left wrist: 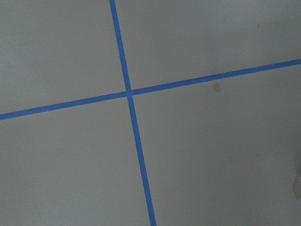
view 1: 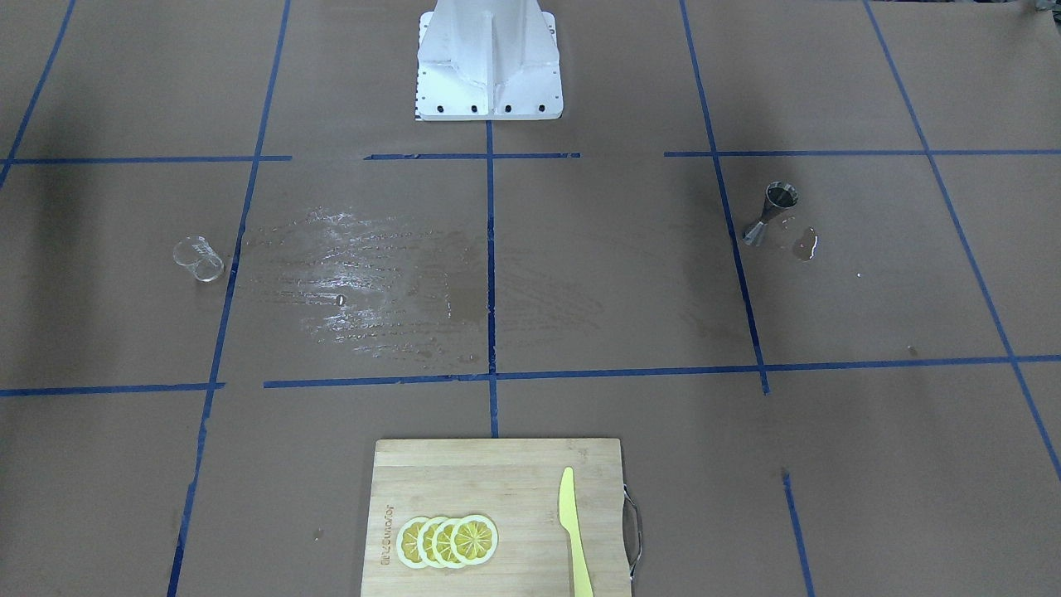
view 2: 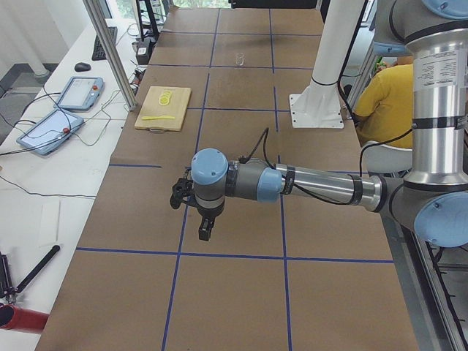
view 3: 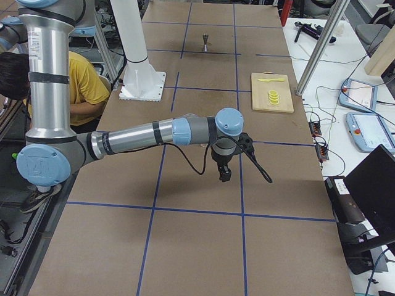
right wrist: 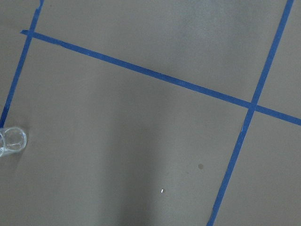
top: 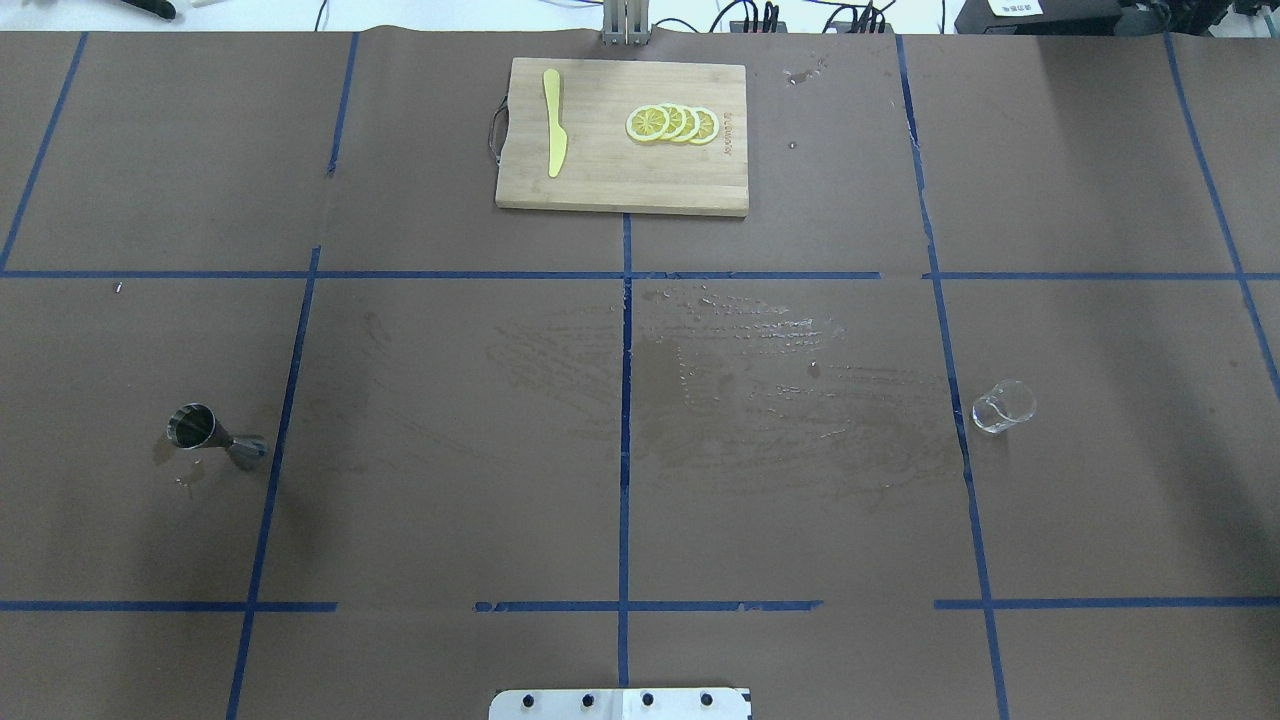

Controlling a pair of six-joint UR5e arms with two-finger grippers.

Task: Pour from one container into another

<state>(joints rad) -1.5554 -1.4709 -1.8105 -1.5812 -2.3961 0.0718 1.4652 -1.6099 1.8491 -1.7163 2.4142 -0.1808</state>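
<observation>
The clear glass cup point(view 1: 199, 259) stands upright on the brown table on my right side; it also shows in the overhead view point(top: 1003, 406) and at the left edge of the right wrist view point(right wrist: 11, 140). The steel jigger point(view 1: 771, 214) stands upright on my left side point(top: 210, 435), with a small puddle point(view 1: 804, 243) beside it. My left gripper point(view 2: 204, 233) and right gripper point(view 3: 224, 175) show only in the side views, hanging above the table ends, far from both vessels. I cannot tell whether they are open or shut.
A wet patch point(top: 740, 380) spreads over the table's middle. A wooden cutting board point(top: 600, 190) at the far edge carries lemon slices point(top: 672, 123) and a yellow knife point(top: 554, 135). The robot's white base point(view 1: 489, 75) stands mid-table on my side. A person in yellow point(view 2: 384, 102) sits behind.
</observation>
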